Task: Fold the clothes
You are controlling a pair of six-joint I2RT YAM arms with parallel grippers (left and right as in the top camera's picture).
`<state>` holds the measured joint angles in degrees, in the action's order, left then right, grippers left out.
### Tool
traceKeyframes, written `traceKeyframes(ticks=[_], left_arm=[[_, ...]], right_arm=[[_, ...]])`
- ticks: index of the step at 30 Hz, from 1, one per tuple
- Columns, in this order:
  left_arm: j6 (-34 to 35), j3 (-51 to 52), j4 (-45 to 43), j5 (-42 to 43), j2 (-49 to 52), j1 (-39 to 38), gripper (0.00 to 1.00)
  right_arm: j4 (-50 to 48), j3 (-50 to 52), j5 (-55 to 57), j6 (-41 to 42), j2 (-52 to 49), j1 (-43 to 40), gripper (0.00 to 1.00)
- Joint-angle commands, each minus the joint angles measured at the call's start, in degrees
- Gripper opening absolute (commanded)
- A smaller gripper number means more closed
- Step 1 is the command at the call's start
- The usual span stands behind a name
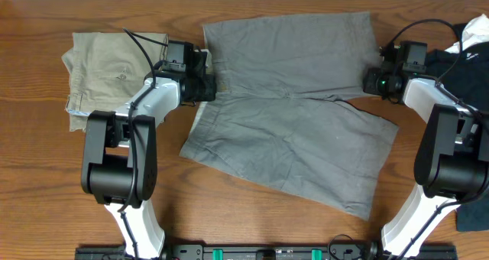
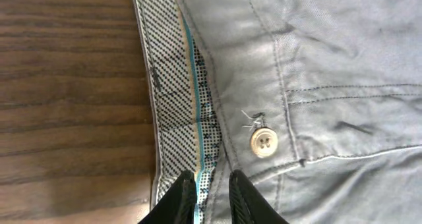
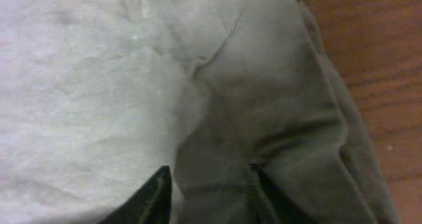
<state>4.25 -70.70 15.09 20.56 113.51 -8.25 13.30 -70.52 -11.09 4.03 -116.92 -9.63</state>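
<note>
Clothes [image 1: 290,115]: one grey pair of shorts.

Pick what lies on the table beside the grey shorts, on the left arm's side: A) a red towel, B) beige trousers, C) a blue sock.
B: folded beige trousers lie on the wooden table right beside the grey shorts.
</note>
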Motion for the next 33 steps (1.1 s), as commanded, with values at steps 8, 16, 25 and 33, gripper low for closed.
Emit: traceKeyframes(ticks=[8,16,25,33], left_arm=[[0.6,-1.6,8.2,-0.7,-22.2,3.6,0.21],[2.0,-1.6,20.9,-0.7,-28.5,6.5,0.21],[3.8,-1.5,34.6,-3.3,-26.4,6.4,0.22],[3.5,0.0,26.1,-2.9,-23.3,6.3,0.12]], right_arm=[[13.2,-10.8,-3.3,-2.0,2.7,-0.8,0.60],[26.5,-12.7,-1.1,-1.9,10.0,-0.9,0.62],[42.2,-12.7,-1.3,6.6,13.5,-0.9,0.64],[42.8,-12.5,-1.2,6.7,15.0,-0.7,0.65]])
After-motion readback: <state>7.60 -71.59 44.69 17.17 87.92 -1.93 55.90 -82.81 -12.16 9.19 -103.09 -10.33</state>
